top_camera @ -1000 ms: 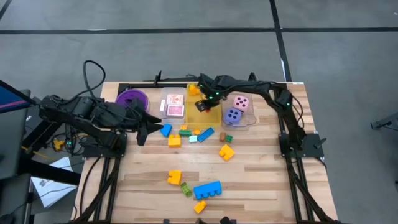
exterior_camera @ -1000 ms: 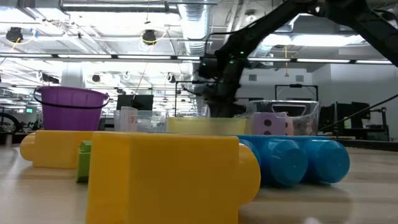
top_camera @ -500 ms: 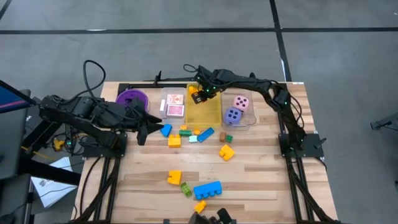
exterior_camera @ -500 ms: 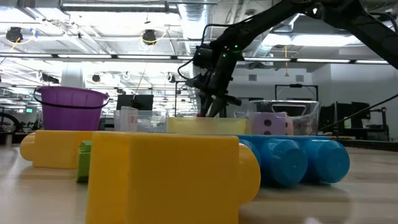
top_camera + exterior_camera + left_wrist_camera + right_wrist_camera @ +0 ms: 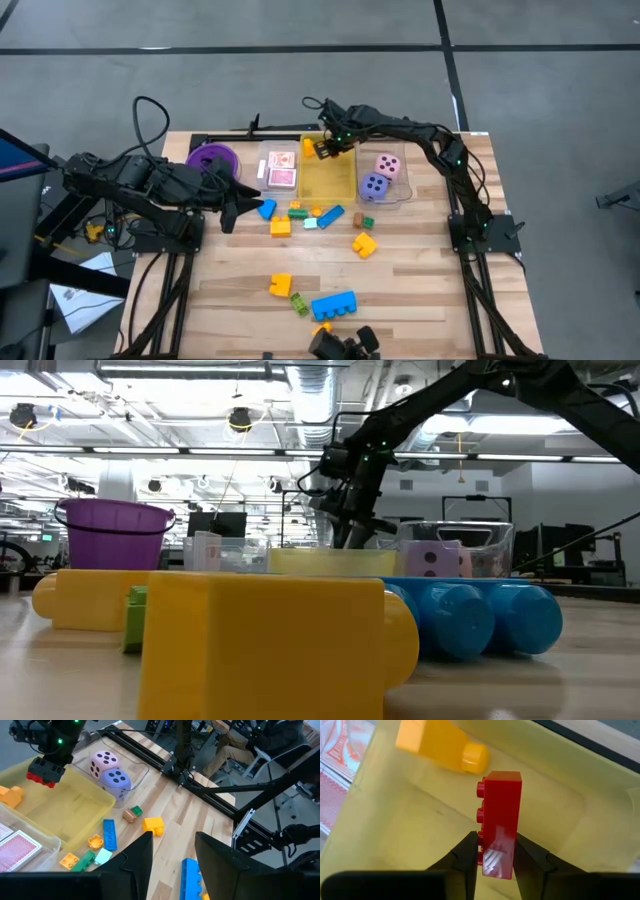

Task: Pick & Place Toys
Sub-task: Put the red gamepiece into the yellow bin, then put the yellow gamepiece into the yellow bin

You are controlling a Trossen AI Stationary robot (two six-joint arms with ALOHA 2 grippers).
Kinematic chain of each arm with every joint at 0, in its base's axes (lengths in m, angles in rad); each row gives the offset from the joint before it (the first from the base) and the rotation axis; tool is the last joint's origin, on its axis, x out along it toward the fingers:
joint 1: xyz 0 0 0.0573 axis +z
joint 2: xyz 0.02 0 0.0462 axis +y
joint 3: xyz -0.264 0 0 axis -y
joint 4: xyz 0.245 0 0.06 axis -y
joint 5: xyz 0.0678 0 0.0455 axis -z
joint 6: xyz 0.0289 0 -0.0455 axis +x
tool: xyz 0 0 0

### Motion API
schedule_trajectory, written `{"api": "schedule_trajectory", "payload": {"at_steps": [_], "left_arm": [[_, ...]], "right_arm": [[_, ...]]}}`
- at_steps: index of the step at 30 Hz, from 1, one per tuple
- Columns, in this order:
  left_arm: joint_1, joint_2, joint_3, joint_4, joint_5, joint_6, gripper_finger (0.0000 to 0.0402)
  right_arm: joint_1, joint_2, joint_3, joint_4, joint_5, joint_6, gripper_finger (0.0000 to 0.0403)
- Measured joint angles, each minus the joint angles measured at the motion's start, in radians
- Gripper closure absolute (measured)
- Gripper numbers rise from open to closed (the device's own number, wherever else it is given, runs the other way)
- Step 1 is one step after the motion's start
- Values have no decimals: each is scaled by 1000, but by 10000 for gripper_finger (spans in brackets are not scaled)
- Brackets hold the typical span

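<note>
Right now the right tool (image 5: 322, 148) is clamped on a small red plastic building block (image 5: 499, 824). It hangs over the far end of the yellow see-through plastic bin (image 5: 330, 180), near the top middle of the high view. The block's long side lies level across the tool's tips, with its little bumps facing sideways. In the right wrist view the bin's yellow floor lies right behind the block, and the block is held level above it. One orange plastic block (image 5: 441, 745) already lies in the bin, a bit off to the side of the red one, not under it. So I think the next move is just to let go, and the red block should fall inside.

Over on the left of the high view, the left tool (image 5: 238, 205) waits above the wooden tabletop (image 5: 420, 280). Its tips stand a little apart and hold nothing. It is close to a small blue plastic block (image 5: 266, 210) and the other loose blocks in the middle.
</note>
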Motion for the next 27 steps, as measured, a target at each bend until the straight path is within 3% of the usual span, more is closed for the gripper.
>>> {"api": "schedule_trajectory", "payload": {"at_steps": [18,27], "left_arm": [[0,0,0,-1,0,-14,257],[0,0,0,-1,0,-12,257]], "right_arm": [[-10,-3,-1,24,0,-25,228],[20,-93,-1,27,-3,-37,200]]}}
